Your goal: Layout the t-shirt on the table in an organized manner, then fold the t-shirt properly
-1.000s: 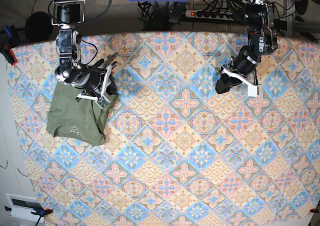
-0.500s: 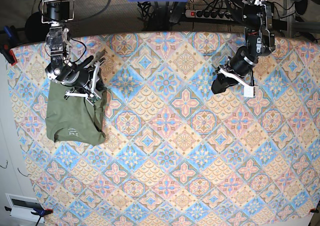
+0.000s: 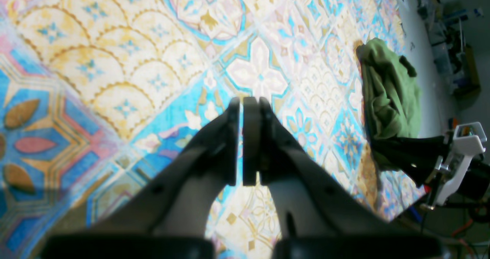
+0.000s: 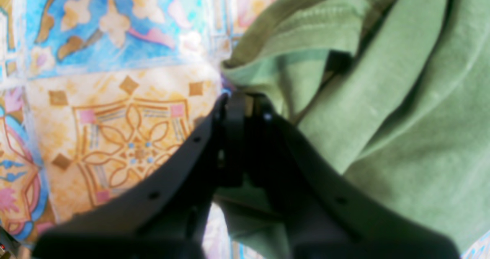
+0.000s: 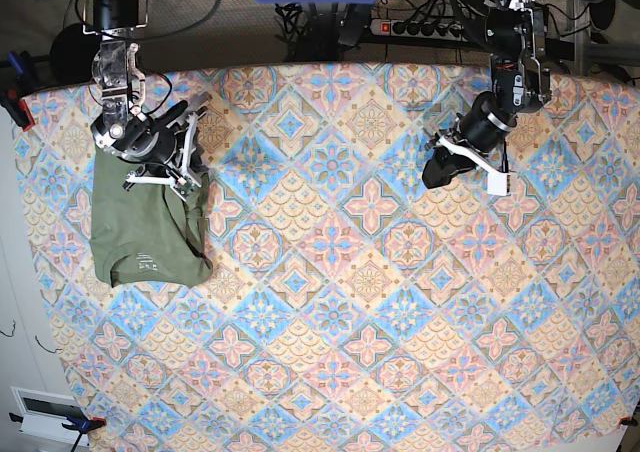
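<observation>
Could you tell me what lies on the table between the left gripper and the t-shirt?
Only bare patterned table: the base view shows nothing between the left gripper and the t-shirt.

open table (image 5: 370, 302) beside bunched t-shirt (image 5: 145, 232)

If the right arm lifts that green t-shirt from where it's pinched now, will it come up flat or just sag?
Probably sag: the t-shirt lies bunched in soft folds, so it looks floppy. The right gripper seems shut on one edge fold only, so the rest likely drags across the table. It looks light and unlikely to slip.
</observation>
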Robot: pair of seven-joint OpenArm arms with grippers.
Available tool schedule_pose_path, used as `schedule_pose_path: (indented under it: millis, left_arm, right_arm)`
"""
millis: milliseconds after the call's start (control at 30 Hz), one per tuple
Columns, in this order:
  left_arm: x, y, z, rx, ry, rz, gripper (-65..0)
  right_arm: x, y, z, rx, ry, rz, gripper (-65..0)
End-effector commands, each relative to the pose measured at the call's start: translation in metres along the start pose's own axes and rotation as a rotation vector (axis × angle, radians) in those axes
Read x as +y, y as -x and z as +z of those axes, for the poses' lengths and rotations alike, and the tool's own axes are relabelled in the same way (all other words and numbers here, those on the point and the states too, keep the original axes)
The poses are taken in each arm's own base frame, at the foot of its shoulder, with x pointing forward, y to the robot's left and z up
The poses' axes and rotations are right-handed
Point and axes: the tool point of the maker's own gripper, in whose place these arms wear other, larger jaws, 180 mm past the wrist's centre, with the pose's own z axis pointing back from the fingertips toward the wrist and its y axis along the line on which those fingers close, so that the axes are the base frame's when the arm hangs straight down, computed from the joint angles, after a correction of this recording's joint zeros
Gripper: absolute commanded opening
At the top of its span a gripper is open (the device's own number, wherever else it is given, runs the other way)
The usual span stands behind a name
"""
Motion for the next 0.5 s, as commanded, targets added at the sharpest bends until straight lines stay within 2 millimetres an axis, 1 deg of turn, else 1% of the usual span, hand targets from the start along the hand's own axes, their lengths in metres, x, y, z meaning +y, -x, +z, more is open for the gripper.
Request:
schedule_pose_path:
  millis: [0,133,200,267,367,467]
  left_arm:
    - [-0.007,-0.014,0.002,-0.038,0.025,-0.021,-65.0]
    - [-0.007,-0.013,0.002,-0.037,0.025,-0.021,-65.0]
    - [-0.006,-0.012,0.002,-0.035,0.024,-0.02,-65.0]
    - [-0.012,-0.016,0.004,-0.045,0.034,-0.037,-65.0]
    - [-0.022,-0.016,0.012,-0.047,0.036,-0.086,-65.0]
    - [-0.031,-0.019,0.019,-0.051,0.027,-0.157,-65.0]
  right_arm:
    - [-0.009,0.006,0.004,0.034,0.024,0.02,-59.9]
    - [-0.009,0.005,0.004,0.031,0.025,0.021,-59.9]
    - [-0.009,-0.002,0.008,0.011,0.032,0.031,-59.9]
    - [-0.001,-0.002,0.013,0.004,0.028,0.044,-59.9]
    - [0.009,-0.01,0.025,-0.027,0.036,0.075,-59.9]
    - [0.017,-0.007,0.034,-0.007,0.037,0.093,-59.9]
